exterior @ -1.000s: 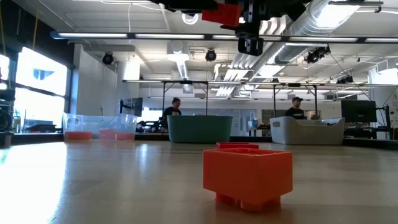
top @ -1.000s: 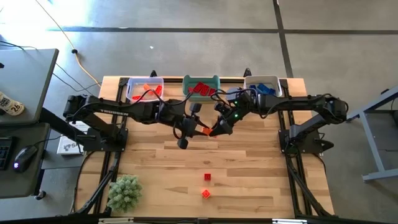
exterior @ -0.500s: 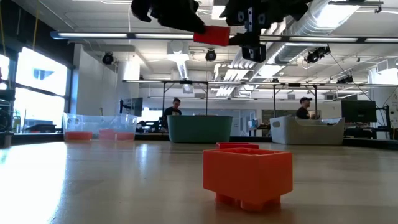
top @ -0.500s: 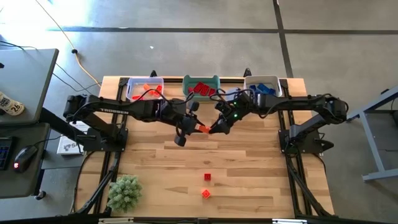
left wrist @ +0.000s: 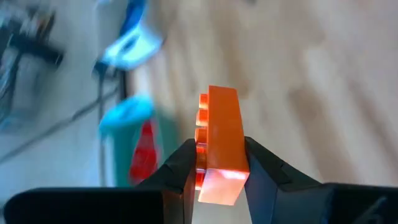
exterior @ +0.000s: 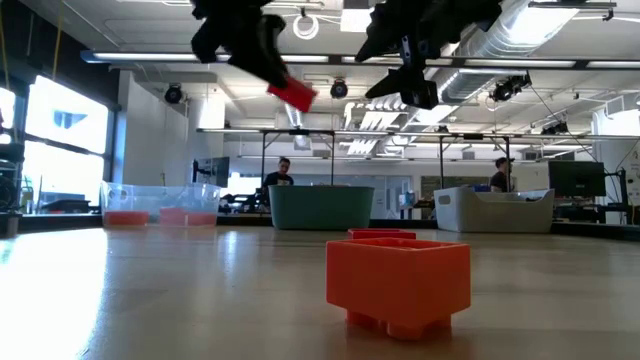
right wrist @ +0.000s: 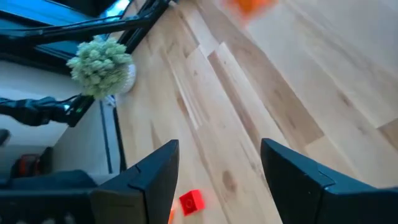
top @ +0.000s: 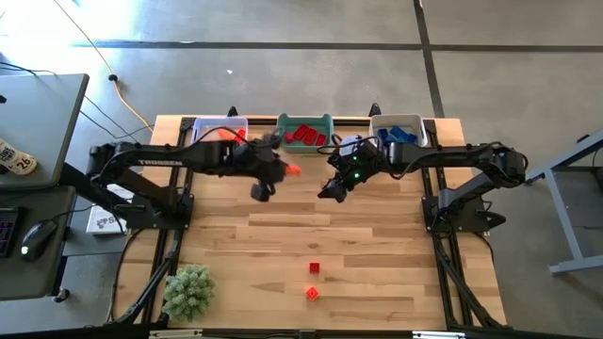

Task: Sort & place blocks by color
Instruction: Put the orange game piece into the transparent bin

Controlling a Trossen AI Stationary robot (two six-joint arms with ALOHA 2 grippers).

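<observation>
My left gripper (left wrist: 221, 182) is shut on an orange rectangular brick (left wrist: 222, 140), high above the table between the clear bin (top: 205, 126) and the teal bin (top: 325, 121). The brick also shows in the high view (top: 292, 170) and the low view (exterior: 292, 94). My right gripper (right wrist: 221, 177) hangs open in the air to the right of it (top: 332, 189), holding nothing. A small red block (top: 314, 268) and a small orange block (top: 312, 293) rest flat on the table toward its near edge; the orange block (exterior: 398, 280) stands large in the front of the low view. My left gripper pinches the orange brick between its two fingers (left wrist: 183, 165), which lie on its two broad faces at the end nearest the wrist (left wrist: 219, 177). The rest of the brick sticks out beyond the fingertips. The brick is lifted clear, high above the table, tilted.
Three bins stand along the far edge: a clear one with orange blocks, a teal one with red blocks, and a white one (top: 382, 122) with blue blocks. A fuzzy green plant (top: 187, 289) sits at the near left corner. People show in the room behind.
The orange brick was between both grippers over the table's middle. My left gripper has carried it away from my right gripper, toward the left and the far edge, nearer the clear bin. My right gripper has stayed about where it was, now without the brick.
</observation>
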